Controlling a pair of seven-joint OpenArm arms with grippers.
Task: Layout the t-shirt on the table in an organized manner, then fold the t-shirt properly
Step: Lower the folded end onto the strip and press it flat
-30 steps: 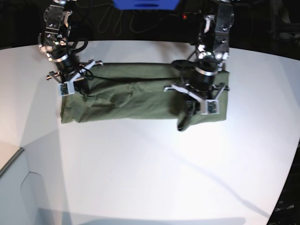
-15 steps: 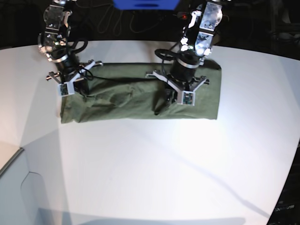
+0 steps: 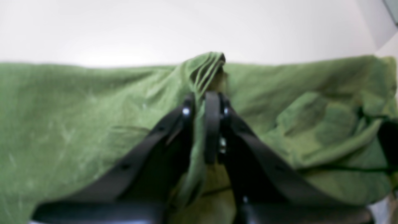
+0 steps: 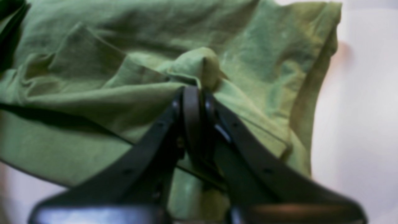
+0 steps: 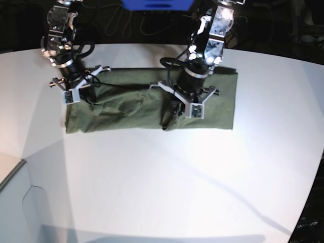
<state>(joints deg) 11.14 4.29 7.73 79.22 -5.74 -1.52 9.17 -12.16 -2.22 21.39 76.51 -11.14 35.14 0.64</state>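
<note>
Left tool (image 3: 205,102) clamped on t-shirt (image 5: 126,104) fold, right tool (image 4: 192,93) likewise pinching cloth

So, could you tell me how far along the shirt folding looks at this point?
Done: the t-shirt lies as a long folded band on the table. In hand: the left gripper and right gripper each pinch a raised ridge of cloth. Left: folding the band crosswise into a compact stack, since it lies at full length.

dark backdrop (image 5: 283,25), possibly blue panel (image 5: 157,4)
</note>
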